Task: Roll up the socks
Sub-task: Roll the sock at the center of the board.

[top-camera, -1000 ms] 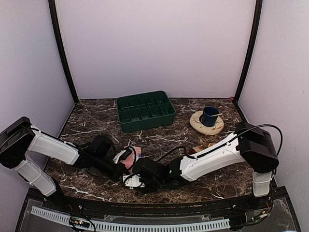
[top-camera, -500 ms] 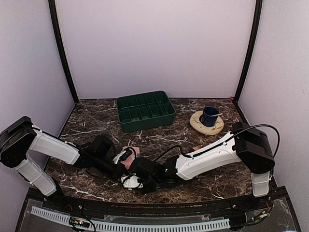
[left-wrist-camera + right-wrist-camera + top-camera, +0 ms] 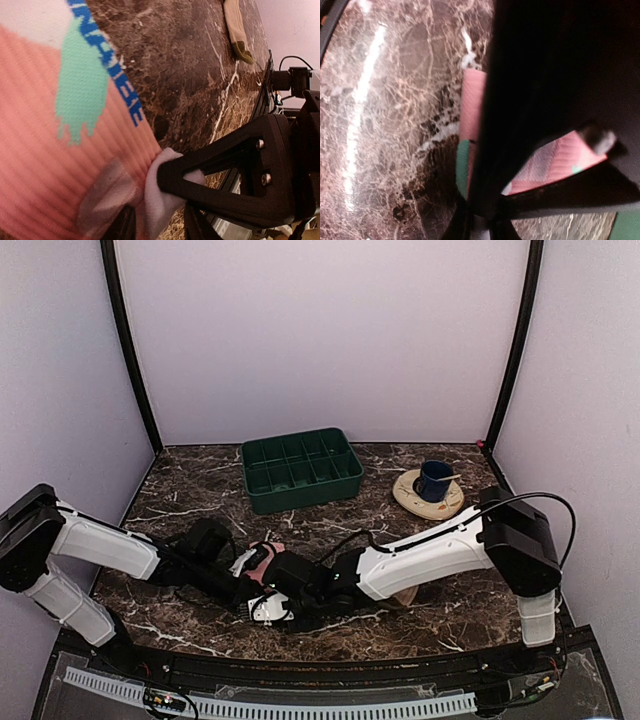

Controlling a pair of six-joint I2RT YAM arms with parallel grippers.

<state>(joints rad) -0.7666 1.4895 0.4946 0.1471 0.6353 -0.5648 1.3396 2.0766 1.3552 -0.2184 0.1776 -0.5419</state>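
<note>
The pink sock, ribbed, with teal and white patches and blue letters, lies bunched on the marble between both grippers. My left gripper stands open, its fingers parted around the sock's white end without clamping it. My right gripper is shut on that white end; one of its black fingers shows pressed into the cloth. From above, the left gripper and right gripper meet tip to tip near the front edge. The tan sock with a dark toe lies apart, farther right.
A green compartment tray stands at the back centre. A blue cup sits on a tan plate at the back right. The right arm stretches low across the table's front. The left gripper's body blocks most of the right wrist view.
The right arm has slid left onto the pink sock and its jaws have closed on the white end. The left jaws have parted. The sock is more covered from above.
</note>
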